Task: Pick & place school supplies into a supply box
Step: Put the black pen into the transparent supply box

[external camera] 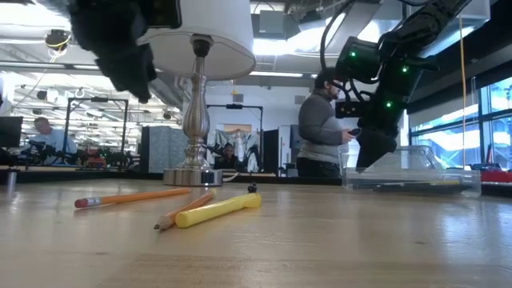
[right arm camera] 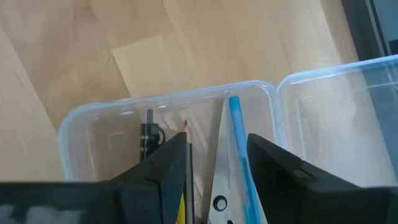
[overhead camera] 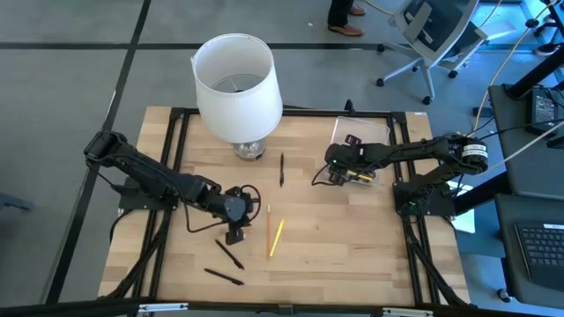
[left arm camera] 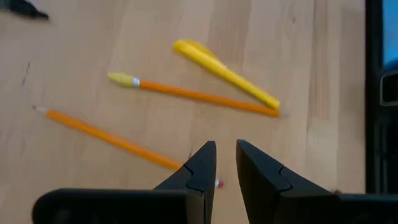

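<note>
On the table lie two orange pencils (left arm camera: 199, 96) (left arm camera: 106, 134) and a yellow pen (left arm camera: 224, 71), flat on the wood. In the high view the pencils (overhead camera: 268, 231) and the yellow pen (overhead camera: 277, 238) sit near the table's middle. My left gripper (left arm camera: 225, 149) hovers open above one pencil's eraser end, well off the table (external camera: 128, 76). My right gripper (right arm camera: 217, 149) is open, pointing down over the clear supply box (right arm camera: 168, 99) at the table's right (overhead camera: 363, 141). In the box lie silver scissors blades (right arm camera: 221, 168), a blue pen (right arm camera: 236, 134), a thin pencil (right arm camera: 188, 158) and a black pen (right arm camera: 148, 138).
A white-shaded lamp (overhead camera: 238, 84) stands at the far side on a metal base (external camera: 190, 174). One black pen (overhead camera: 282, 169) lies between lamp and box; two more (overhead camera: 229, 254) (overhead camera: 223, 276) lie near the near edge. The box's clear lid (right arm camera: 336, 124) lies open beside it. People stand in the room behind.
</note>
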